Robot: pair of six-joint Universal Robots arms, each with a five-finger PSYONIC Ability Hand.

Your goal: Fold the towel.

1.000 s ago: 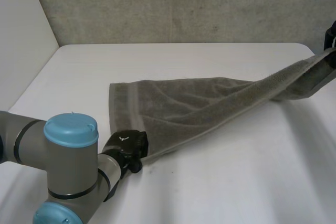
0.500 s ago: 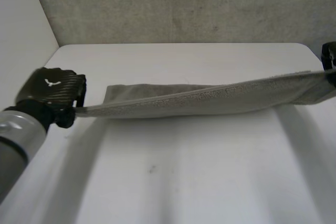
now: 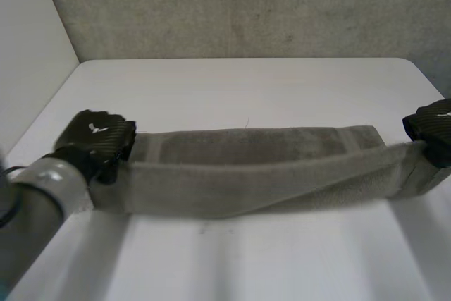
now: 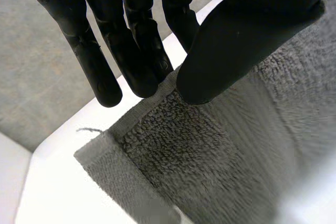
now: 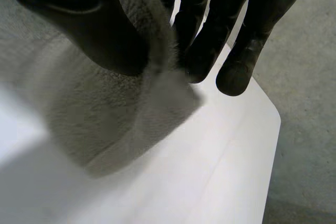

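Note:
A grey terry towel (image 3: 254, 170) hangs stretched across the table between my two hands, its near edge lifted and the far part resting on the white table (image 3: 239, 89). My left hand (image 3: 95, 139) pinches the towel's left end; in the left wrist view the thumb (image 4: 236, 45) presses the towel (image 4: 220, 161) against the fingers (image 4: 131, 51). My right hand (image 3: 431, 128) pinches the right end; in the right wrist view the thumb (image 5: 94, 30) and fingers (image 5: 210, 30) clamp the towel's edge (image 5: 105, 108).
A grey wall (image 3: 239, 8) rises behind the table's far edge. A white side wall (image 3: 28, 54) stands at the left. Bare table (image 3: 268, 259) lies in front of the towel. The table's corner (image 5: 273, 119) is near my right hand.
My left hand rose from the near left corner and carried it up and to the left. The right hand came down and inward. The towel went from a slanted drape to a level span.

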